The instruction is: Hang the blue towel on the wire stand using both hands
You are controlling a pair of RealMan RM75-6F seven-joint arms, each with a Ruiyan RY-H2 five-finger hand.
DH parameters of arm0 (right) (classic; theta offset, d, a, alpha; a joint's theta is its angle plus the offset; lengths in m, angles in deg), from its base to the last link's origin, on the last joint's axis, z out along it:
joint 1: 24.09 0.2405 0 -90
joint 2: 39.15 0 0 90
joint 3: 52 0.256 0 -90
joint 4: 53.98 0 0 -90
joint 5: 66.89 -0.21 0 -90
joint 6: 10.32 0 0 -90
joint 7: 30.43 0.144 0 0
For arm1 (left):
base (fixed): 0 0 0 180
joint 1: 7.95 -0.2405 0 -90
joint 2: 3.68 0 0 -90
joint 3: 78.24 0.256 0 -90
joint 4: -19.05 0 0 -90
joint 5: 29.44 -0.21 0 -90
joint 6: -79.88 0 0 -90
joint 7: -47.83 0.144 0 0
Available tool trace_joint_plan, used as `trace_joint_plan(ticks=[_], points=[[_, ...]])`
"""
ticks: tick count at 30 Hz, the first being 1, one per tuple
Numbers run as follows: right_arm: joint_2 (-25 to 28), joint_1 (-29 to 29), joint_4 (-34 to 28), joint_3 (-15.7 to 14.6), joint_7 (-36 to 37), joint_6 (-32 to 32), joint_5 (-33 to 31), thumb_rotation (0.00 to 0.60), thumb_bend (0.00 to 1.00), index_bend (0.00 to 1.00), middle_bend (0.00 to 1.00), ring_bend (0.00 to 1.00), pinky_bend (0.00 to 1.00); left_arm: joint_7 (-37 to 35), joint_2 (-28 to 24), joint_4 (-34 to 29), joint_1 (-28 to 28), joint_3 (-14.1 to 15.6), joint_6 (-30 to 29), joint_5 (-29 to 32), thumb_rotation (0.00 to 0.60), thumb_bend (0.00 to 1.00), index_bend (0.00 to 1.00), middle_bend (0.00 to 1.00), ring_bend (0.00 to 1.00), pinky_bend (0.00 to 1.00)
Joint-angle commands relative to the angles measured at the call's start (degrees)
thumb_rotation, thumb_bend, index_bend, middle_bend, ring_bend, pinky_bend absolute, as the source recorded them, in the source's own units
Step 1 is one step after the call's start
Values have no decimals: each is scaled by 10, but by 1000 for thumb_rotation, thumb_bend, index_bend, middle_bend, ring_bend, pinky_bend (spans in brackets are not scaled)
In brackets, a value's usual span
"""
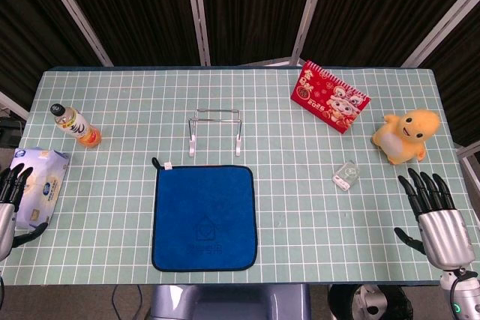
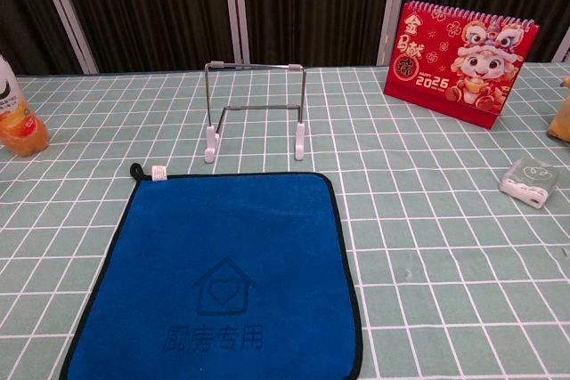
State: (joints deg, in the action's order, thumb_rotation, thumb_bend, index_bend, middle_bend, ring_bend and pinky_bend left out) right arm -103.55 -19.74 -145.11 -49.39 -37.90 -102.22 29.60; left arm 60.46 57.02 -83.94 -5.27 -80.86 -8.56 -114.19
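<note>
The blue towel (image 1: 204, 217) (image 2: 223, 278) lies flat on the table near the front edge, with a black hem and a small hanging loop at its far left corner. Just behind it stands the wire stand (image 1: 215, 130) (image 2: 256, 109), upright on white feet. My left hand (image 1: 10, 200) is at the far left edge of the head view, fingers apart, holding nothing. My right hand (image 1: 433, 215) is at the front right, fingers spread and empty. Both hands are far from the towel. The chest view shows neither hand.
A drink bottle (image 1: 75, 125) (image 2: 16, 113) and a tissue pack (image 1: 41, 185) sit at the left. A red desk calendar (image 1: 328, 96) (image 2: 460, 51), an orange dinosaur-like plush (image 1: 405, 136) and a small clear box (image 1: 346, 176) (image 2: 530, 182) are at the right.
</note>
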Motion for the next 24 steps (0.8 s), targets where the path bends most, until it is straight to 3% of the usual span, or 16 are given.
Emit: trace_joint_plan(ticks=[1, 14, 18, 24], points=[[-1, 1, 0, -1, -1, 2, 1, 600, 0, 0, 0, 0, 0, 0, 0, 1, 0, 0, 1, 1, 600, 29, 0, 0, 0, 0], [-26, 27, 17, -17, -60, 36, 50, 600, 0, 0, 0, 0, 0, 2, 11, 20, 6, -5, 1, -6, 600, 28, 0, 0, 0, 0], [-38, 61, 23, -20, -46, 87, 61, 600, 0, 0, 0, 0, 0, 7, 16, 26, 8, -7, 5, 3, 600, 27, 0, 0, 0, 0], [-66, 160, 68, -23, 29, 196, 106, 600, 0, 10, 0, 0, 0, 27, 30, 35, 17, -18, 19, 27, 600, 27, 0, 0, 0, 0]])
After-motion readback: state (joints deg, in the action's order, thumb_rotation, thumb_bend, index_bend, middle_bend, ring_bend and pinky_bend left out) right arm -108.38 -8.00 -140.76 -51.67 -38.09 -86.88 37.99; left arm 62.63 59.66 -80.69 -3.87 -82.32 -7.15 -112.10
